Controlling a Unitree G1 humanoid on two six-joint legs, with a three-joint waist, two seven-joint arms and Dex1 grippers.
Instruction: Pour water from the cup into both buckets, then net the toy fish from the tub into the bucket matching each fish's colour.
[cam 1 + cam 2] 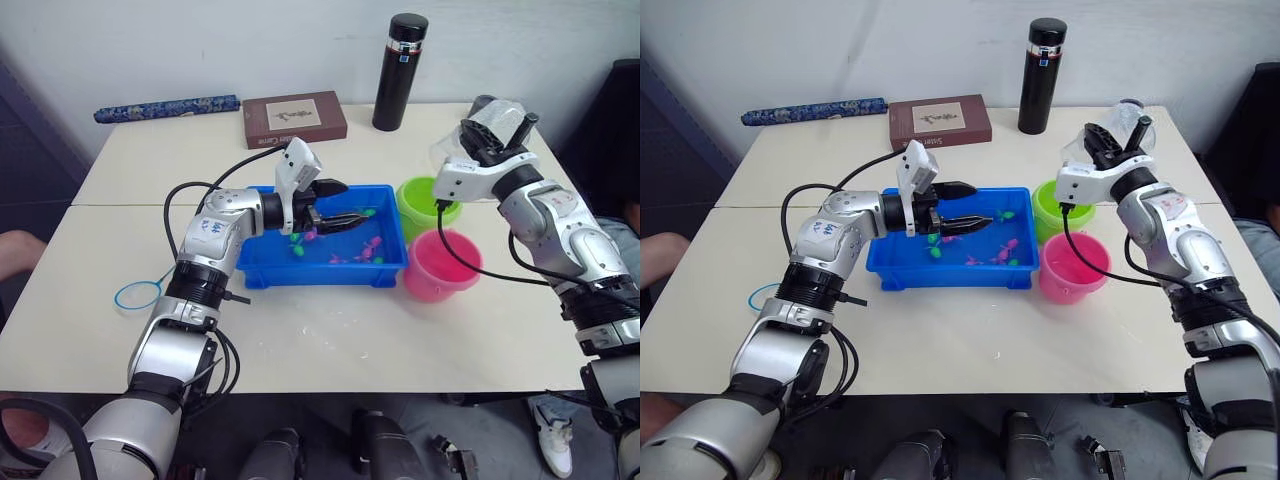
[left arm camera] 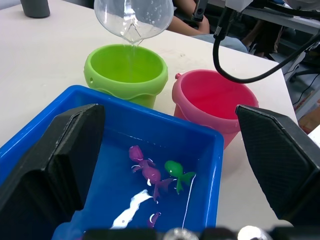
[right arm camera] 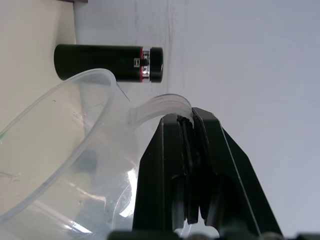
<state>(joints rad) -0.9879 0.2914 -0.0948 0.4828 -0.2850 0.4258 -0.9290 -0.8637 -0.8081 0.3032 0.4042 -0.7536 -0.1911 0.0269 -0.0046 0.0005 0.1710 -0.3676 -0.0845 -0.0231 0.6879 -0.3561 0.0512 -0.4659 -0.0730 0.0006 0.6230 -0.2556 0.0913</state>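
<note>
Right tool (image 3: 187,165) clenched on cup (image 2: 134,17) handle | left tool (image 1: 965,205) released over tub (image 1: 262,270)

Blue tub (image 1: 260,262), lime bucket (image 1: 425,203), pink bucket (image 1: 440,268), clear cup (image 2: 133,17) (fish pink and green)

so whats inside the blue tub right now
The tub holds shallow water with pink fish and a green fish. The left tool, open, hovers over it, covering part of the floor.

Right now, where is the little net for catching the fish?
In the left eye view, the net lies flat on the table at the robot's far left, beside its left arm and well apart from the blue tub.
</note>
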